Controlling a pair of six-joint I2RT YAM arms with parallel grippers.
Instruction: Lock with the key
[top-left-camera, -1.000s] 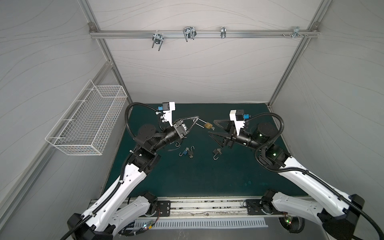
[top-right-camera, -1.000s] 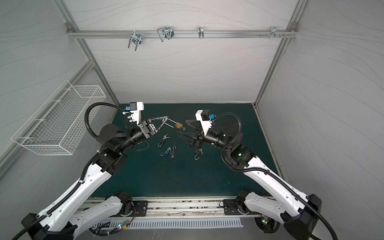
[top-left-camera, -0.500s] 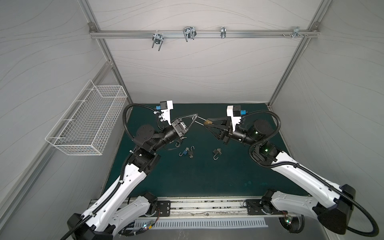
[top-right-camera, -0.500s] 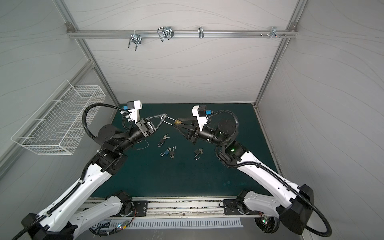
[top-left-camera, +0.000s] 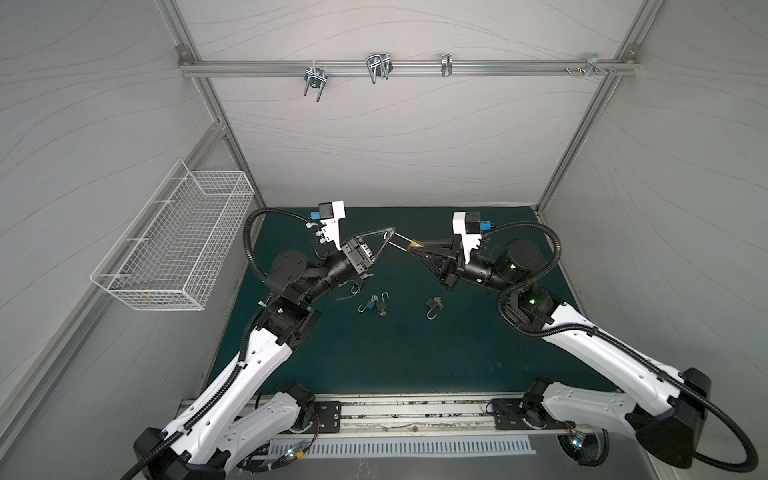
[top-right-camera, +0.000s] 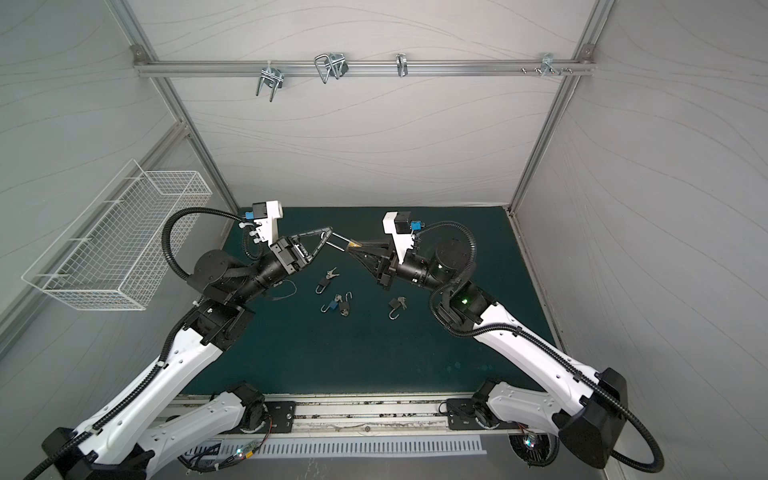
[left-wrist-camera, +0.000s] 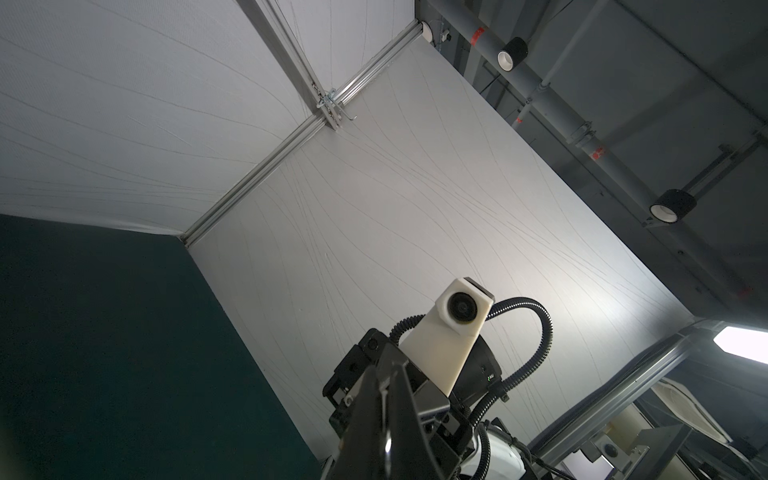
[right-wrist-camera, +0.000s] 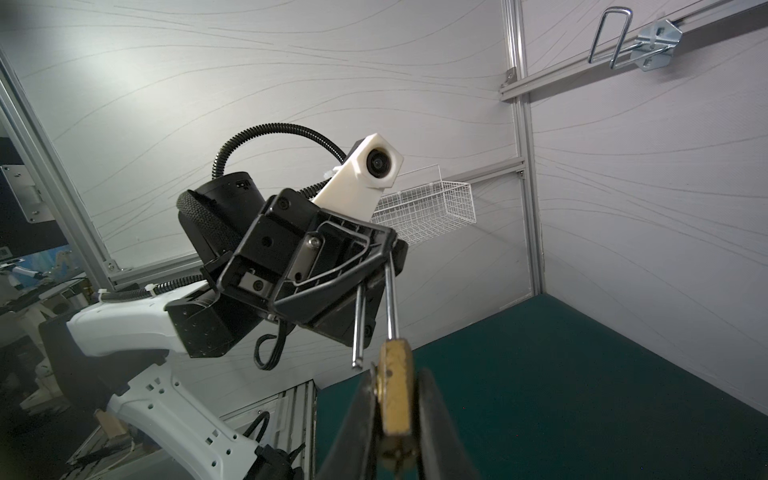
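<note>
The small brass padlock (right-wrist-camera: 397, 386) hangs above the far middle of the dark green mat (top-left-camera: 374, 353). The left gripper (top-left-camera: 390, 240), pinched shut, holds its long silver shackle (right-wrist-camera: 391, 299). The right gripper (top-left-camera: 417, 248) clamps the brass body. The shackle legs run straight between them, the free leg beside the body, unseated.

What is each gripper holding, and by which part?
One open padlock, shared: the left gripper pinches its shackle at the bent end; the right gripper clamps its brass body.
</note>
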